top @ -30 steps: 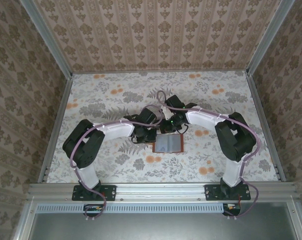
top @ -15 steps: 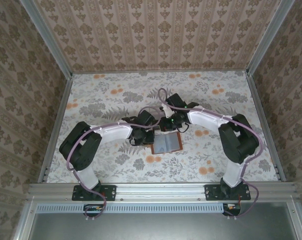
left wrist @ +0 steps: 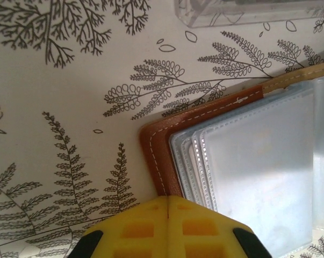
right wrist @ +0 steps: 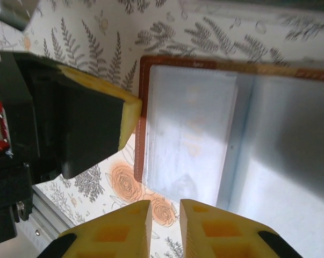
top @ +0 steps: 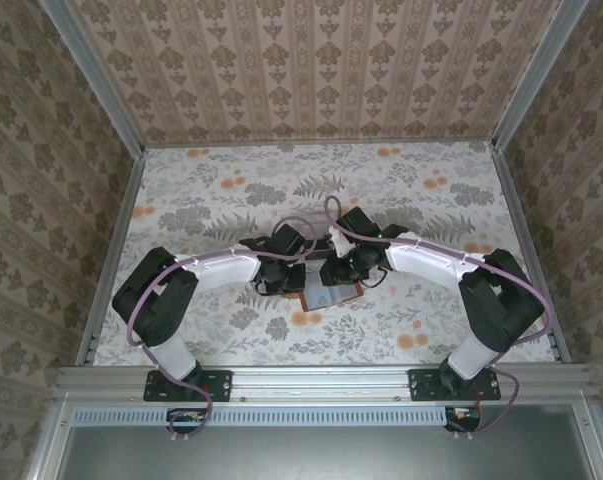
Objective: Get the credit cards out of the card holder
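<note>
Left pincer (left wrist: pixel 167 228) pressed together at open card holder (left wrist: pixel 157 150) corner; right pincer (right wrist: pixel 165 228) slightly spread, empty, over its inside.

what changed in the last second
The left gripper, shut, and the right gripper, slightly open, moved toward the near edge, up to the wallet. The left holds the wallet's edge; the right holds nothing. The wallet stayed open on the table but turned counter-clockwise.

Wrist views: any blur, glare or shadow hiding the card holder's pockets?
Left wrist: sharp, card holder stitching crisp, only mild shading on the pockets. Right wrist: softer, pockets washed out pale, heavy shadow over the right half. Top external: even light, no glare, card holder small and partly hidden.
</note>
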`<state>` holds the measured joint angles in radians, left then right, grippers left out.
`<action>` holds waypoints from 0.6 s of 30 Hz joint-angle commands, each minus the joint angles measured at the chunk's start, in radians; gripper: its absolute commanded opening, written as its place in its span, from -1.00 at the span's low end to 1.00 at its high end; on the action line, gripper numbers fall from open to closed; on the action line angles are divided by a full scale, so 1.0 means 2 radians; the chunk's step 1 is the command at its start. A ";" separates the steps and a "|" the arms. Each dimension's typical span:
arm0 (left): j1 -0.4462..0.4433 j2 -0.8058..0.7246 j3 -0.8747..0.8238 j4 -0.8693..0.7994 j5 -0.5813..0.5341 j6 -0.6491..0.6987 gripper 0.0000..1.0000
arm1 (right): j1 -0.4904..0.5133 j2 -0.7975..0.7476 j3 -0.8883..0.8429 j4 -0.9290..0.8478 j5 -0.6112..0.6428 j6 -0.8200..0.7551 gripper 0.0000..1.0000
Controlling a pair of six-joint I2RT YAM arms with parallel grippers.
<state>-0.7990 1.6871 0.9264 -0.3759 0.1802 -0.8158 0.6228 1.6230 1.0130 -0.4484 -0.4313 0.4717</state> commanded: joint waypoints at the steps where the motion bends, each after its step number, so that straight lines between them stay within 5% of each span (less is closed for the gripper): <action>1: -0.004 -0.015 -0.019 -0.011 0.006 0.007 -0.91 | 0.010 -0.012 -0.007 0.013 -0.010 0.034 -0.50; 18: 0.004 -0.040 -0.089 0.036 0.010 0.019 -0.97 | 0.036 0.093 0.045 0.036 -0.054 0.078 -0.73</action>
<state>-0.7967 1.6009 0.7933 -0.2623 0.2043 -0.7898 0.6914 1.7786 1.0737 -0.3923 -0.4866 0.6140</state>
